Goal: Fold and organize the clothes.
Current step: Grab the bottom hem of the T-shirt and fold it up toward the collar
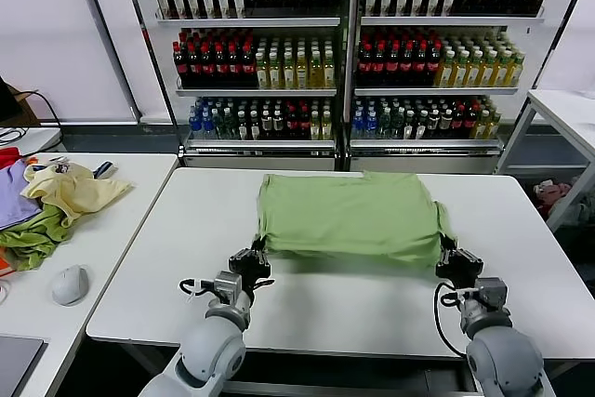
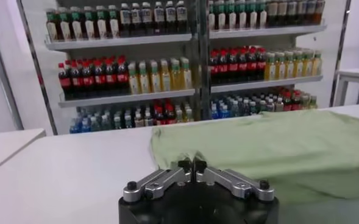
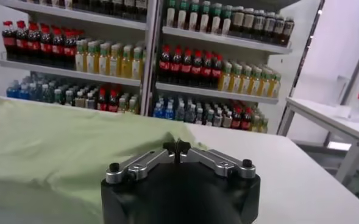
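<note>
You had both claws pinched shut on the near hem of the T-shirt (image 1: 351, 216), one at each corner: the left claw (image 1: 254, 258) on the left corner, the right claw (image 1: 453, 256) on the right. In each wrist view the fingers met tip to tip with green cloth at them, so the grip looked thin, only a fold of fabric. Holding the two corners apart kept that edge stretched, which I judge was to carry it over the shirt for a fold. The shirt was spread out, its near edge raised, in the middle of the white surface (image 1: 316, 309), already a neat rectangle. Further left, a heap of other garments (image 1: 56, 202) sat on a side surface, well apart. Beyond stood shelves of bottles (image 1: 344, 44).
</note>
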Available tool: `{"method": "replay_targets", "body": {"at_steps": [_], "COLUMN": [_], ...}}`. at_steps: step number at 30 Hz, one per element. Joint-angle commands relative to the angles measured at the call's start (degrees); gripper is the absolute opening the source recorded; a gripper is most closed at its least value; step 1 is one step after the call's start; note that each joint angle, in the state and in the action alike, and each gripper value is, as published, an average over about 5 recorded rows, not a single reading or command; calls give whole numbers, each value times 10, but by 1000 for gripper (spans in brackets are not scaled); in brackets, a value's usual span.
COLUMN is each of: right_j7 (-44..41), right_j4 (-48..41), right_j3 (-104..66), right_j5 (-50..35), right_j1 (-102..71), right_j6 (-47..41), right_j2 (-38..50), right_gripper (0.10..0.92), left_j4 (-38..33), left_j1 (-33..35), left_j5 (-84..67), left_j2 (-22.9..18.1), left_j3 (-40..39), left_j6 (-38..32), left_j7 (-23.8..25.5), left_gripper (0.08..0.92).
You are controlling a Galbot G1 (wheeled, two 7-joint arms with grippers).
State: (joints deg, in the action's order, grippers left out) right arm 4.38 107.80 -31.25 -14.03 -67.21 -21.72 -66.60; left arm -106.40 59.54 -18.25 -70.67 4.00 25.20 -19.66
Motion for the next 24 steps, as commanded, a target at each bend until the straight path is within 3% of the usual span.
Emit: {"method": "replay_targets", "body": {"at_steps": [1,13,16,24], "right_j7": [-5,-16,-19,-13], "right_j4": [-94,-165,-158,-92], "right_j3": [38,70,67,24], "right_j5": [18,83,86,63], "right_j1": [106,155,142,53], "right_j6": [7,19,20,31], "right_j2": [6,-10,-13,-13], "right_gripper": [108,114,167,406], "left_j4": [95,144,134,67], "left_j1": [-79,-105,-96,-39], "left_j5": [13,43,43,41], "left_j2": [0,-24,-23,-24], "left_j3": [-28,-42,-39,-19], "left_j6": [11,15,10,6], "left_j7": [1,7,8,6], "left_gripper": [88,112,178,403]}}
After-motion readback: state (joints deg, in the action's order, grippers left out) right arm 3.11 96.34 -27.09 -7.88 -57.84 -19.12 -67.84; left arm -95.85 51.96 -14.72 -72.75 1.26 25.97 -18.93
